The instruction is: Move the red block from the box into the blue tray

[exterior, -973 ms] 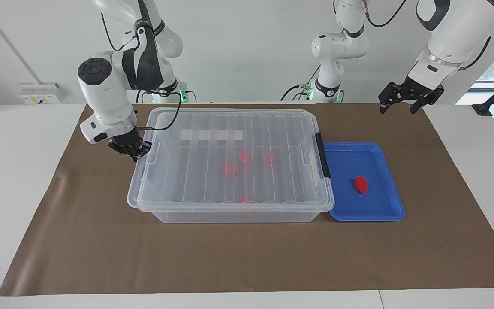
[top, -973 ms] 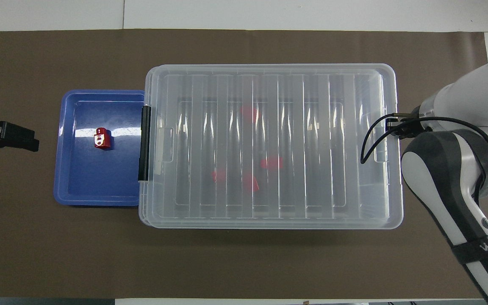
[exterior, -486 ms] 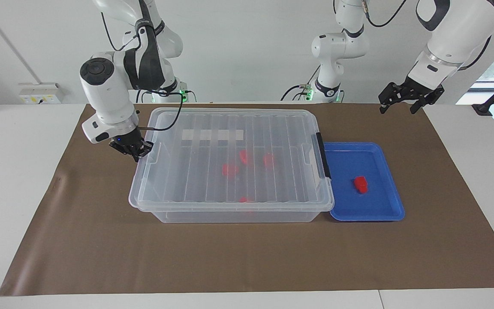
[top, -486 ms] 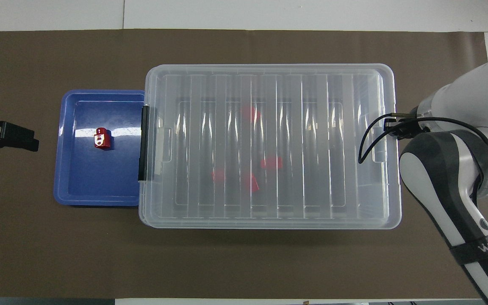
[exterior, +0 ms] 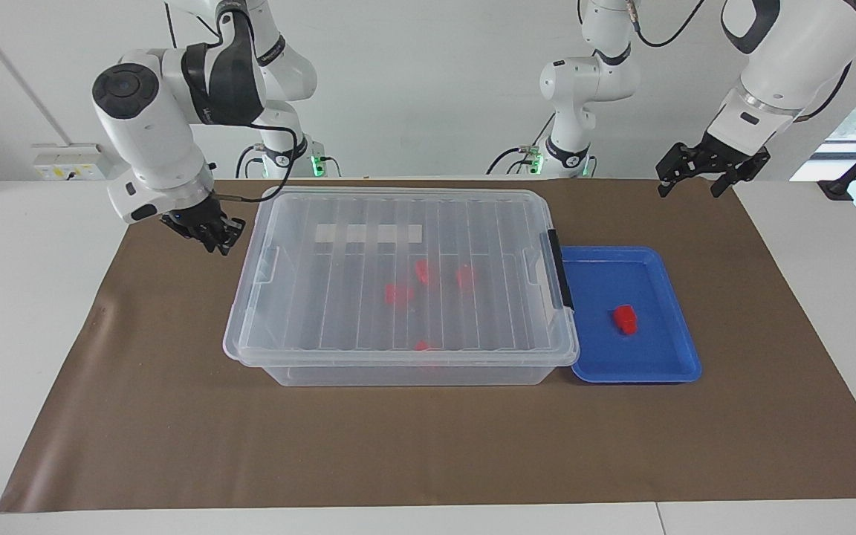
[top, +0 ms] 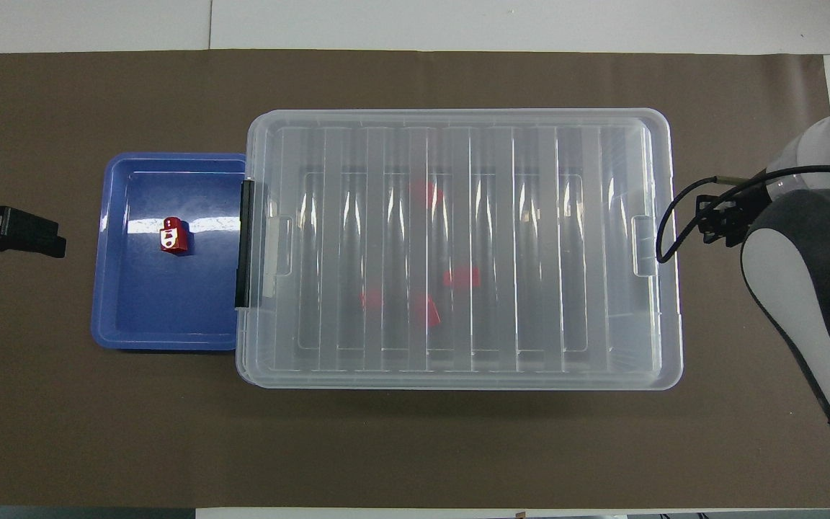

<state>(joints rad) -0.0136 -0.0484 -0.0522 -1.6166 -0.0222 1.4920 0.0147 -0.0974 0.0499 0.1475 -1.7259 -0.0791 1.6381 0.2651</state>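
The right gripper (exterior: pixel 214 236) hangs over the brown mat just beside the box's end, clear of the lid and holding nothing; how far apart its fingertips stand I cannot tell. The left gripper (exterior: pixel 703 172) waits with its fingers spread wide and empty, over the mat past the tray's outer side from the box.

The large clear plastic storage box (exterior: pixel 398 357) has its ribbed clear lid (exterior: pixel 354 297) lying flat on it, a black clip (exterior: pixel 556 269) at the end that touches the shallow bright blue plastic tray (exterior: pixel 677 327). One small bright red plastic block (exterior: pixel 626 319) already lies in the tray, about mid-floor. Four more red blocks (exterior: pixel 398 294) show through the lid, on the box floor near its middle.

Judging from this, the block is delivered and the lid is back on. The remaining move would be to lift the right arm straight off, keeping its dangling cable (exterior: pixel 250 198) from catching the lid corner.

The block in the tray bears a white mark on its upper face, too small to read. No other writing is legible except partial lettering on the right arm's strap, which I cannot make out.
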